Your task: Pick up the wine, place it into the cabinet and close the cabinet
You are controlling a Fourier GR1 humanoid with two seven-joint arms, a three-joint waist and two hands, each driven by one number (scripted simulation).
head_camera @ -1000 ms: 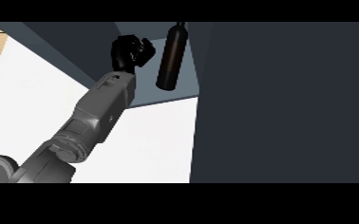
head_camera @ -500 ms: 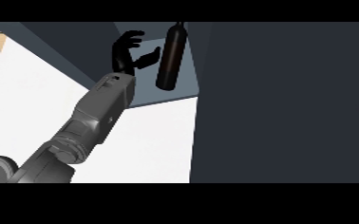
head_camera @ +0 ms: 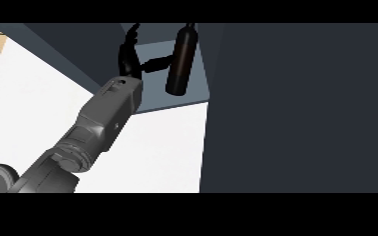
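The dark wine bottle (head_camera: 181,60) stands upright on the grey floor of the cabinet (head_camera: 166,99), close to its right side. My left hand (head_camera: 130,55) is just left of the bottle, open, with its fingers straight up. Its thumb (head_camera: 155,64) sticks out toward the bottle's side, and I cannot tell whether the tip touches it. The grey forearm (head_camera: 107,115) runs up from the lower left corner. My right hand shows nowhere.
A large dark cabinet door panel (head_camera: 288,105) fills the right half of the view, right next to the bottle. The white counter top (head_camera: 162,145) lies below the cabinet opening. A dark cabinet wall (head_camera: 66,50) runs along the upper left.
My left hand's fingers were curled beside the bottle and have straightened out. The hand has stayed just left of the bottle. The bottle stays standing in the cabinet.
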